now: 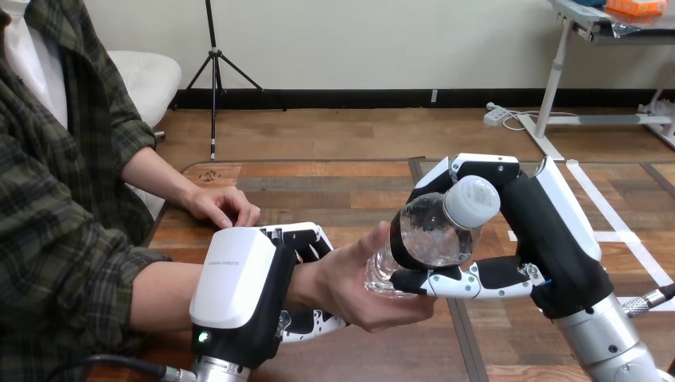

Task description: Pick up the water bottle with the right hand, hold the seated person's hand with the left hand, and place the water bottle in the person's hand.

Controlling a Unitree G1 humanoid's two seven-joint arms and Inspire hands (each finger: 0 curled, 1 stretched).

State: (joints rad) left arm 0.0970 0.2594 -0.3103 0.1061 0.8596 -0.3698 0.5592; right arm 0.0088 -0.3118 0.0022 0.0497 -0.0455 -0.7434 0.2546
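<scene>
A clear water bottle (430,231) with a white cap lies tilted in my right hand (549,239), whose fingers and thumb curl round it. The bottle's lower end is gripped in the person's hand (358,290) at the view's middle. My left hand (247,294) wraps that person's wrist from this side, with fingers showing above and below the wrist. The person's other hand (223,205) rests flat on the table further back at the left.
The wooden table (334,191) stretches ahead, with a dark seam running down its middle. The person's torso and sleeve fill the left edge. White tape strips mark the table's right part.
</scene>
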